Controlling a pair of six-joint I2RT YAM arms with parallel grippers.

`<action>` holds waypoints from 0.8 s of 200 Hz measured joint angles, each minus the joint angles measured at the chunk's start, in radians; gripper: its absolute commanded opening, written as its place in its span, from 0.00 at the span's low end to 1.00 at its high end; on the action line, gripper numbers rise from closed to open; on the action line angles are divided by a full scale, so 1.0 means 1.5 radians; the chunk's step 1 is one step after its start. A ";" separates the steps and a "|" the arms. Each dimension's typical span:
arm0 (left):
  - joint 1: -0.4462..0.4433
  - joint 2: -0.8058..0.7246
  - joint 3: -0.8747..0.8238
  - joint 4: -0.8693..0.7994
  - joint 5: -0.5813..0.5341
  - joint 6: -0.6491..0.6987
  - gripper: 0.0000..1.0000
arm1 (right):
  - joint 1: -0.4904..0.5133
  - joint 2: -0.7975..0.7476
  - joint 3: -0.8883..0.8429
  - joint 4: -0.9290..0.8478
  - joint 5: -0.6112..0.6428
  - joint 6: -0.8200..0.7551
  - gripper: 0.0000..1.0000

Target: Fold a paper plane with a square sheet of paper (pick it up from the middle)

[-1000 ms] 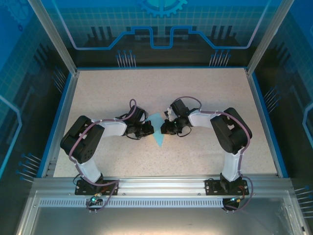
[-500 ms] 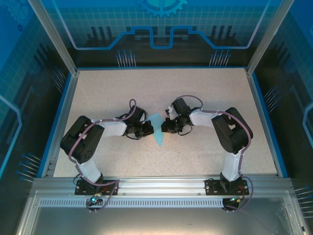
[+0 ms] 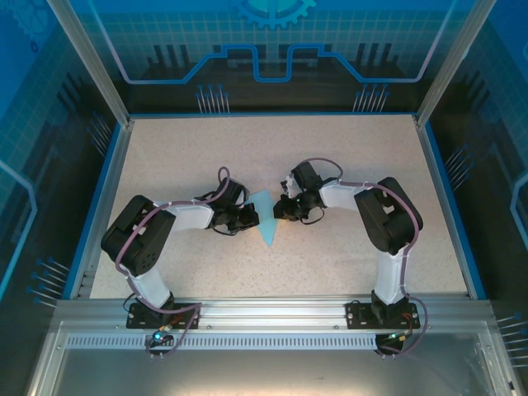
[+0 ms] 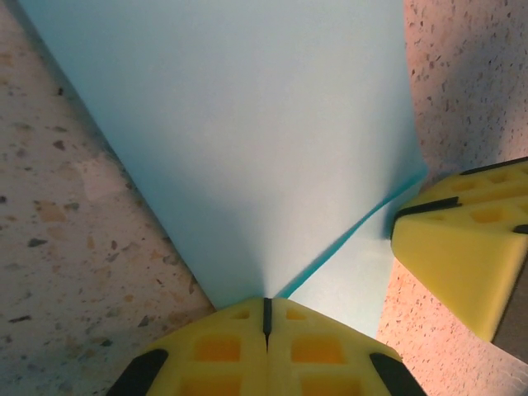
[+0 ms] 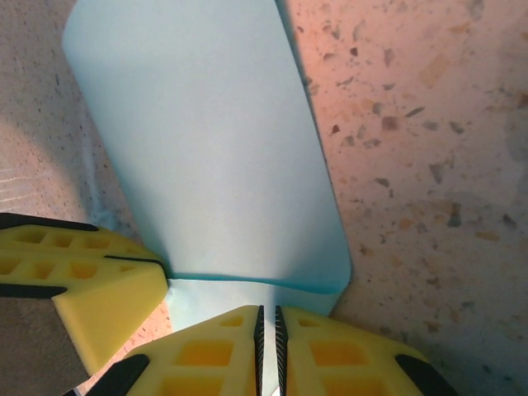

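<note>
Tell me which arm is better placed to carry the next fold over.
Probably the right: the right gripper is slightly open at the light-blue paper where it curls up loose, while the left gripper clamps it at a crease and can anchor it.

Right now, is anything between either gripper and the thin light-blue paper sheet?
Nothing visible does. The left gripper is shut on the thin light-blue paper sheet, and the right gripper sits slightly open at its near edge.

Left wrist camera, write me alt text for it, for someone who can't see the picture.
The left gripper, its yellow fingers shut at the bottom centre, pinches a fold of a light-blue sheet of paper that fans out towards the top. The right gripper meets the sheet's right edge with its yellow tip, and speckled table shows on both sides.
</note>
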 measured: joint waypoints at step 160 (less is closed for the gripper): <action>-0.047 -0.095 0.005 -0.043 -0.050 0.002 0.19 | 0.000 0.010 0.013 -0.011 0.002 0.001 0.14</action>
